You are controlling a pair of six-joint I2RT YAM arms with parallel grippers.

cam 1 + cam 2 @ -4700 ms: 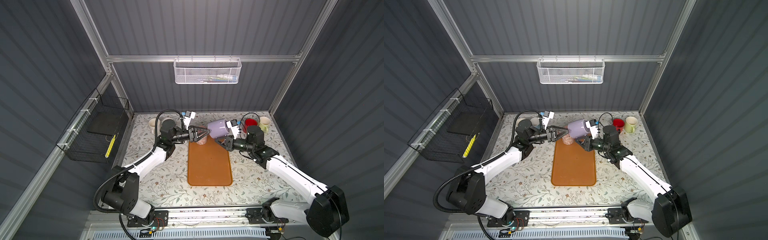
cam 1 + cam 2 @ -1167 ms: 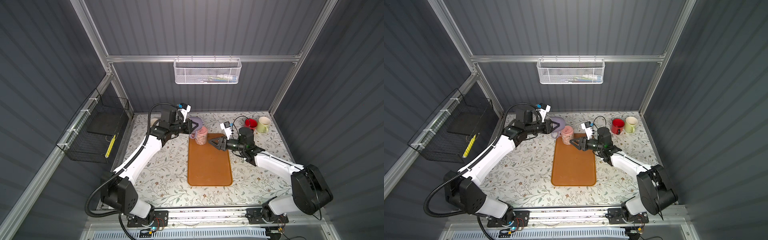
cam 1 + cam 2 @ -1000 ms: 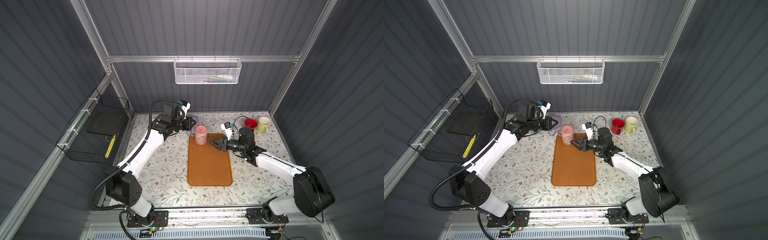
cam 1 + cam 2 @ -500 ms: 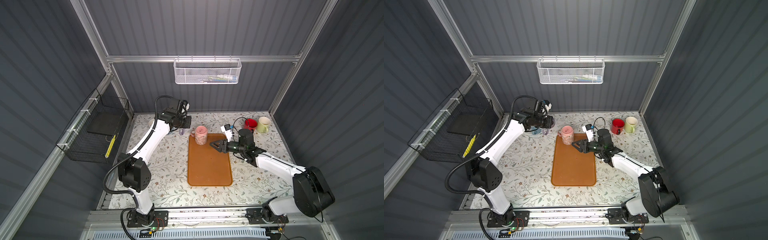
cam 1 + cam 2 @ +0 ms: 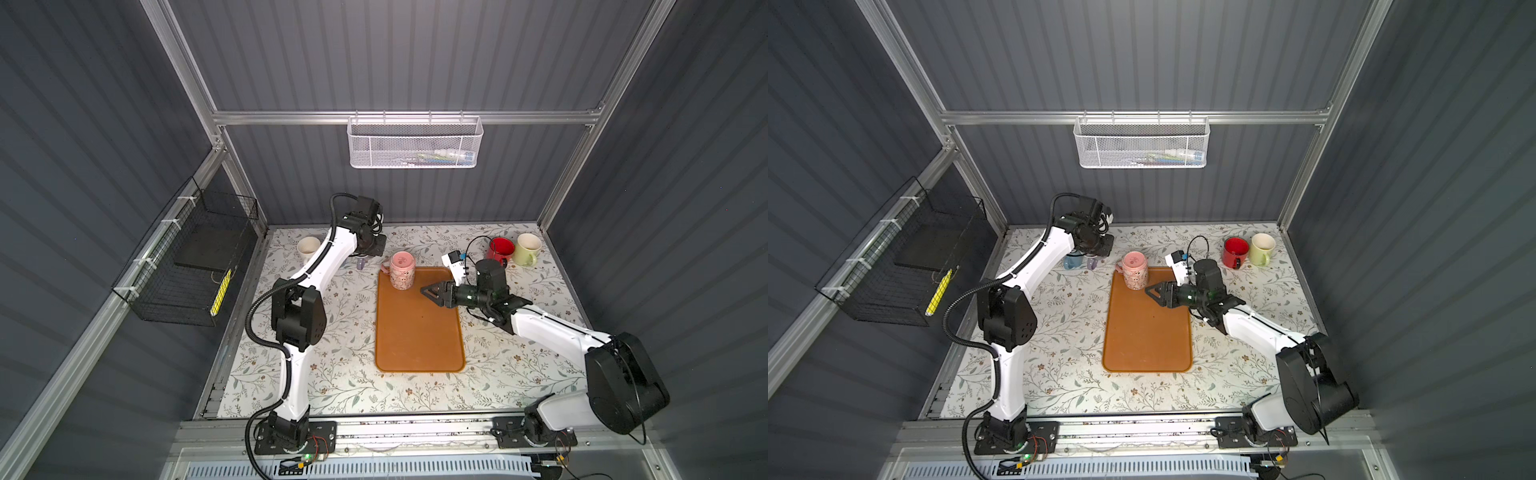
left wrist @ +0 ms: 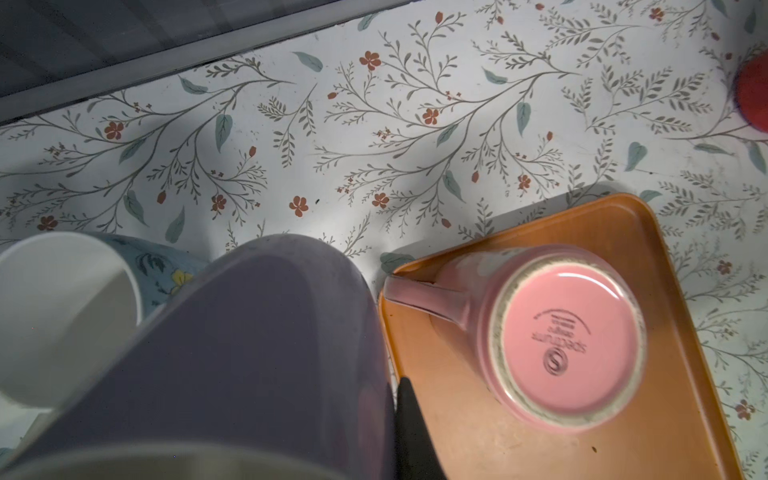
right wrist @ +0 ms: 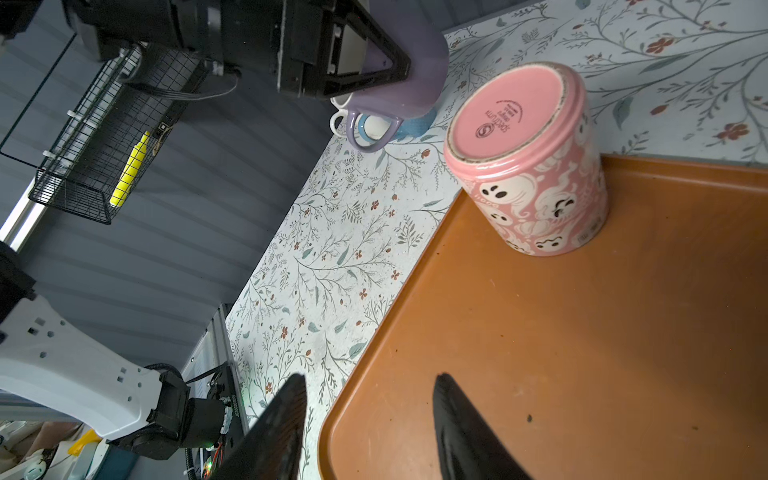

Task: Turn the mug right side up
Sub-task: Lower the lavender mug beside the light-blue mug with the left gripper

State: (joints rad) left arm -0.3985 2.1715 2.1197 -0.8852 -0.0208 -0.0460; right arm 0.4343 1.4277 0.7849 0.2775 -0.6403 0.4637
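Purple mug (image 7: 419,70): gripped at the rim by the left gripper (image 7: 374,62), mouth up toward the wrist, handle out to one side. Placed at the back left of the flowered table (image 5: 332,332), just beside a blue flowered mug (image 5: 1073,261) (touching it or not, cannot tell, nor whether the base is down on the table). Fingers clamped narrow on the mug wall, one black fingertip (image 6: 409,415) showing outside it in the left wrist view.

Orange tray (image 5: 419,332): flat in the middle of the table, long side running front to back.

Right gripper (image 5: 422,289): well above the far right part of the tray, fingers partly spread and holding nothing. Pointed at the pink mug (image 5: 401,270), apart from it.

Pink mug, patterned with white ghosts: upside down in the tray's far left corner, base up, handle turned toward the purple mug.

Red mug (image 5: 500,248) and pale green mug (image 5: 528,248): side by side at the back right, mouths up.

White mug (image 5: 307,248): near the back left corner, mouth up.
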